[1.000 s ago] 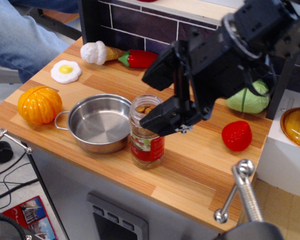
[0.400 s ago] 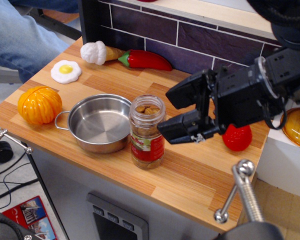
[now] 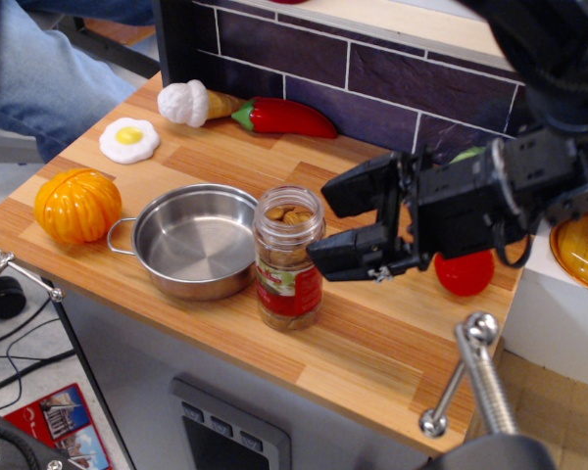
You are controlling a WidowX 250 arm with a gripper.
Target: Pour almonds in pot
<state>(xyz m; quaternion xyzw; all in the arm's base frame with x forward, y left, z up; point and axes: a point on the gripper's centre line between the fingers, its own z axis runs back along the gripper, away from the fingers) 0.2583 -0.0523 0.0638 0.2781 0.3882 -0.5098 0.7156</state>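
Arm comes in from the right edge, roughly horizontal, black tool (image 3: 335,223) pointing left toward the clear jar with the red label (image 3: 288,258). Tool spread wide: upper finger (image 3: 358,184) sits above and behind, lower finger (image 3: 348,257) lower and nearer the camera. Nothing between them. Lower fingertip is just beside the jar's right side near its neck; can't tell whether it touches. Jar not gripped.

Jar stands upright on the light wooden bench (image 3: 372,338), mouth open, small brown almonds (image 3: 287,213) visible at the top and through the glass. Shallow shiny steel pot with a loop handle (image 3: 194,241) sits just left of the jar, nearly touching, inside bare.

Hidden or cut:
- Arm's upper links run out of frame top right; only the wrist block is visible.
- Red strawberry toy (image 3: 464,271) partly behind the wrist.
- Green object (image 3: 467,154) behind the arm, only a sliver shows, can't identify.
- Pot's far handle is hidden behind the jar.
- Amber dish (image 3: 584,247) cut by the right edge.
- Metal clamp (image 3: 472,377) in the foreground, blurred.

Elsewhere on the bench: orange pumpkin toy (image 3: 76,205), fried egg toy (image 3: 129,140), ice cream cone toy (image 3: 199,103), red pepper toy (image 3: 282,117).
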